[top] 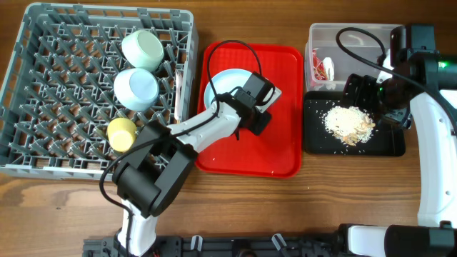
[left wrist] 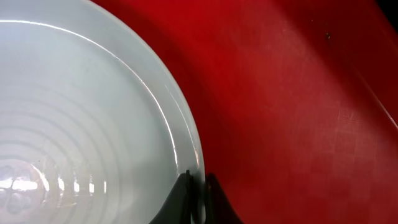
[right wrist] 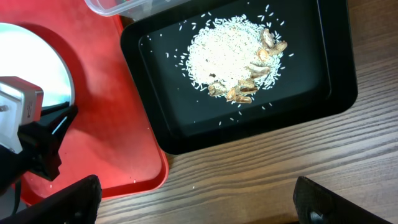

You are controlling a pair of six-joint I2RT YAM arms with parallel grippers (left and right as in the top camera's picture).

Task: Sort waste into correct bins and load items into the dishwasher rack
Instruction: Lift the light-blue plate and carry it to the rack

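Observation:
The white plate [top: 223, 86] lies on the red tray [top: 250, 160]. My left gripper [top: 248, 108] is shut on its right rim, as the left wrist view [left wrist: 199, 186] shows, with the plate [left wrist: 93, 124] to the left. Two mint bowls [top: 143, 48] [top: 136, 89] and the yellow cup [top: 122, 133] sit in the grey rack [top: 43, 153]. The food scraps [top: 348, 123] [right wrist: 233, 56] lie in the black tray [top: 318, 143]. The wrapper [top: 325, 69] is in the clear tub [top: 343, 32]. My right gripper [top: 375, 100] [right wrist: 199, 202] is wide open and empty above the black tray's near edge. I cannot make out the fork or chopsticks.
The red tray [right wrist: 112, 137] lies between the rack and the black tray [right wrist: 161, 124], close beside the latter. Bare wooden table runs along the front. The left arm's cable loops over the plate.

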